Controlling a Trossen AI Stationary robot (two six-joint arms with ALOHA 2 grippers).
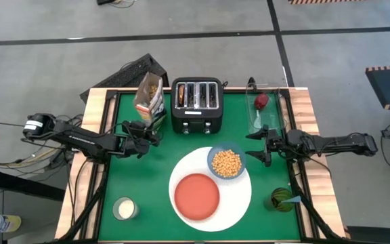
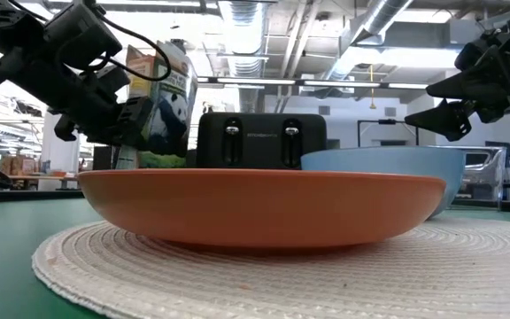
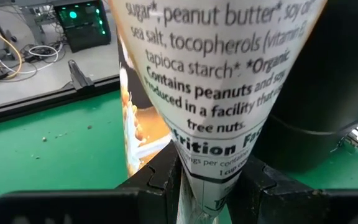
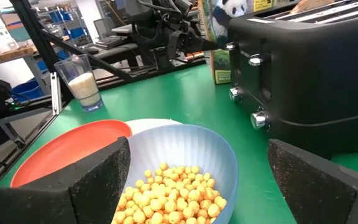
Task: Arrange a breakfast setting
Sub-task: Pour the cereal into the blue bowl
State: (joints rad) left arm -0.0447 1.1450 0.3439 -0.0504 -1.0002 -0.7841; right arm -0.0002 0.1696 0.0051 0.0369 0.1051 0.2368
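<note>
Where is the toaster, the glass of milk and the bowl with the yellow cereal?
toaster (image 1: 196, 105): high view, middle of its slotted top.
glass of milk (image 1: 124, 207): high view, on the white milk inside.
blue bowl (image 1: 212, 155): high view, its left rim.
yellow cereal (image 1: 227, 163): high view, middle of the pile.

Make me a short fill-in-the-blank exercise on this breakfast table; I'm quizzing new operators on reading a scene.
1. The left claw is shut on the ____ box.
2. The blue bowl holds yellow ____.
3. The red-orange plate lies on the large ____ plate.
4. The right claw, beside the bowl, is ____.

Missing words: cereal; cereal; white; open
</note>
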